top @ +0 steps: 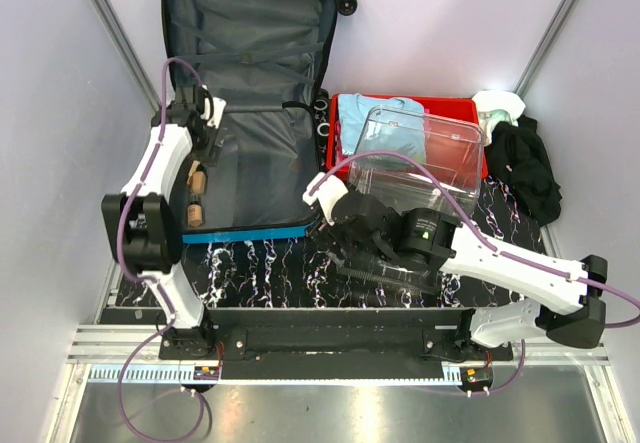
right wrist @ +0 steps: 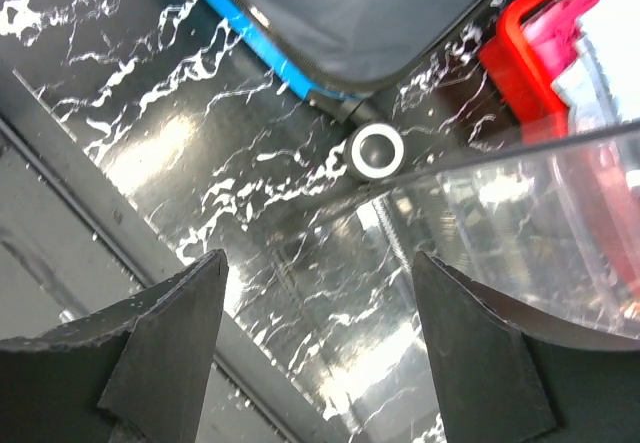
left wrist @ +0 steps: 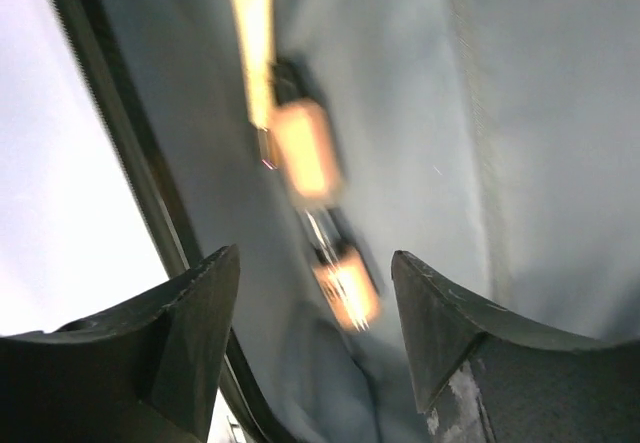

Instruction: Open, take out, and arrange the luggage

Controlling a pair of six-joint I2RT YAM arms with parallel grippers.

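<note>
Lifting out the small amber bottles (left wrist: pixel 305 153) lying just ahead of the open, empty left gripper (left wrist: pixel 312 263), on the lining of the large bright blue hard-shell luggage (top: pixel 260 93) beneath it, calls for centring one between the jaws first; the right gripper (right wrist: pixel 318 263) gapes empty over the black marbled tabletop (right wrist: pixel 150 83).

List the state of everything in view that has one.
Large bright blue hard-shell suitcase: open, lying flat, lid back.
Small amber bottles: lying inside suitcase, left edge.
Red plastic tray: holding light blue garment.
Clear plastic bin: upright, unlidded, in front of tray.
Left gripper: jaws open, empty.
Right gripper: jaws open, empty.
</note>
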